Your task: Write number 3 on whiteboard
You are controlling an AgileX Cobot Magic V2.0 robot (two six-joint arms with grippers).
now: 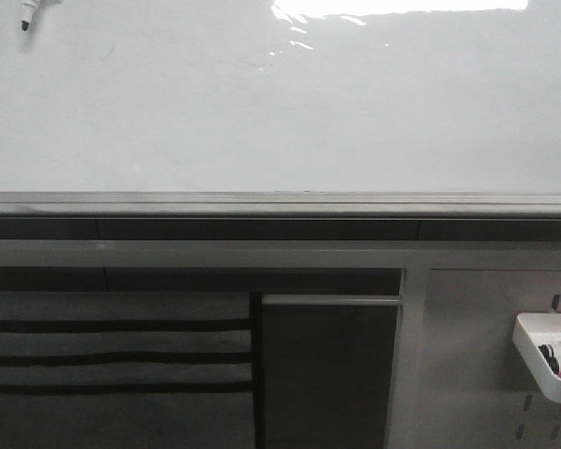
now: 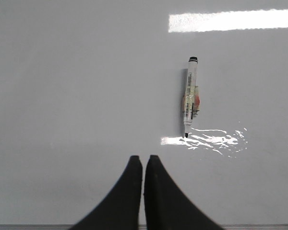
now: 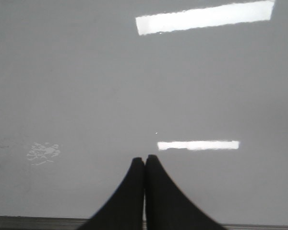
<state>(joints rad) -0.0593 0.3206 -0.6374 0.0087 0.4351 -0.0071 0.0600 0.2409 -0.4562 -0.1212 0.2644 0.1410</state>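
Note:
The wide glossy whiteboard [image 1: 280, 112] fills the upper part of the front view, above its grey bottom rail [image 1: 280, 201]. No number 3 shows on it in any view. A white marker with a black tip [image 2: 189, 97] hangs uncapped on the board, tip down; only its tip [image 1: 28, 14] shows in the front view at the top left. My left gripper [image 2: 143, 158] is shut and empty, facing the board. My right gripper [image 3: 145, 158] is shut and empty, facing bare board. Neither gripper shows in the front view.
A grey pegboard panel [image 1: 486, 355] sits below the rail at the right, with a white tray [image 1: 533, 360] holding markers. Dark panels and slats [image 1: 112, 355] lie below at the left. Glare patches [image 1: 393, 7] mark the board.

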